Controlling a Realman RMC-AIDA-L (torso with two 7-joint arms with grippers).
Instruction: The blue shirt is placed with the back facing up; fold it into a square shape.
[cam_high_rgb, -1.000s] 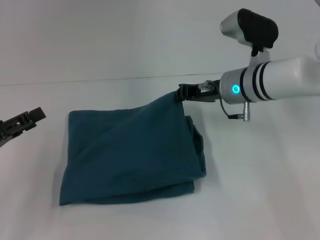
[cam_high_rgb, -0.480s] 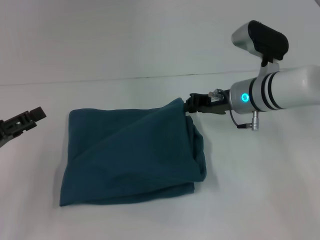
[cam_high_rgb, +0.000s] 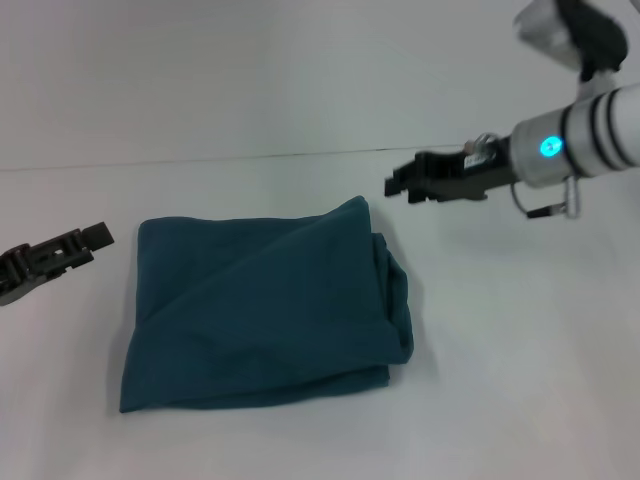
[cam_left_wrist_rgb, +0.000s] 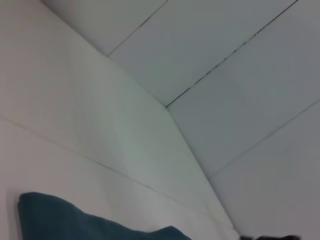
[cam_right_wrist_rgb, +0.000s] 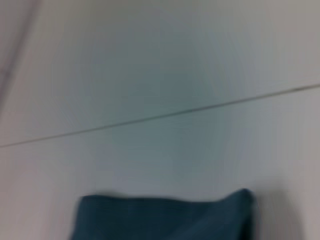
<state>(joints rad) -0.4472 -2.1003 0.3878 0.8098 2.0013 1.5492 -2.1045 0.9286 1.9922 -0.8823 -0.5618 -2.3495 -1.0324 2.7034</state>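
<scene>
The plain dark teal-blue T-shirt of soft matte fabric (cam_high_rgb: 265, 305) is lying in the centre-left of the head view as a compact, roughly square bundle, several layers thick, its far right corner rising to a slight peak and its right edge showing stacked folds. The right gripper (cam_high_rgb: 395, 185), black and carried on a white arm with a lit blue ring, is hovering in the upper right of the frame, just beyond that peaked corner and clear of the cloth; it is gripping nothing, though whether its fingers are spread or closed I cannot tell from this angle. The left gripper (cam_high_rgb: 98, 237), also black, is sitting at the left edge of the frame, near the shirt's upper left corner but apart from it, empty-handed, finger state likewise not readable. Judgement: the folding itself is looking essentially done and the step in hand is the release and clearing away. Any next move is calling only for tidying, such as flattening the raised corner and squaring the slanted lower edge without dragging the layers. The white matte tabletop (cam_high_rgb: 500, 380) is bearing the shirt; behind it a pale panelled wall (cam_left_wrist_rgb: 240, 100) with thin dark seams is closing off the room.
</scene>
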